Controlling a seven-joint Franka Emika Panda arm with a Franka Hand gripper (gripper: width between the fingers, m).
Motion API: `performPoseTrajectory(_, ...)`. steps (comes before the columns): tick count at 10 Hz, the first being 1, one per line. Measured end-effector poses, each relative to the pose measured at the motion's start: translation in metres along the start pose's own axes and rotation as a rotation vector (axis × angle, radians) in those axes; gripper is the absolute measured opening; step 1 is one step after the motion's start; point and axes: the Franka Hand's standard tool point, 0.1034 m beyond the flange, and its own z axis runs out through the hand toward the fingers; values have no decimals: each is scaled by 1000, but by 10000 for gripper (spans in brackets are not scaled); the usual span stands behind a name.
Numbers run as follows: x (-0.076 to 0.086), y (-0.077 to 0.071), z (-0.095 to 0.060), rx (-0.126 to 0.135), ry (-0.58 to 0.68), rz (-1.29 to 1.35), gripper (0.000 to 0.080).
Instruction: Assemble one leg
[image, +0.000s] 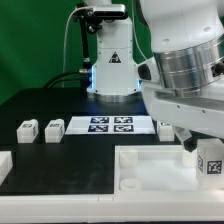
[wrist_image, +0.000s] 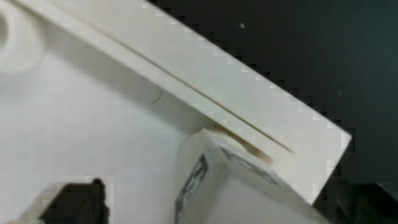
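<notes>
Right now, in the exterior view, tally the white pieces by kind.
Legs: 3
Tray-like part: 1
Marker board: 1
Unclear white pieces, partly hidden or cut off: 2
Total: 7

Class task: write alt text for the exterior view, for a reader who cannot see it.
A large robot arm on the exterior view's right reaches down beside a tagged white leg at the white tray-like part. Two more legs and the marker board lie on the black table.
</notes>
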Motion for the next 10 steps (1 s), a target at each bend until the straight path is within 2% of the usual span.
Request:
performPoseTrajectory(1, 0, 0, 0, 0, 0, -89, 649)
performPoseTrajectory(2, 0, 1, 0, -15, 11, -220, 649)
performPoseTrajectory(4, -2, -5, -2, -71, 57, -657, 649)
performPoseTrajectory(5, -1, -5, -2, -84, 61, -792, 649)
performPoseTrajectory(6, -1, -4, -2, -82, 59, -773, 649)
performPoseTrajectory(7, -1, -4, -1, -82, 60, -758, 539)
performPoseTrajectory(8, -1, -5, -1, -79, 61, -702, 391)
performPoseTrajectory(9, 0, -4, -1, -75, 64, -601, 391)
performPoseTrajectory(10, 2, -2, -2, -75, 67, -533, 301)
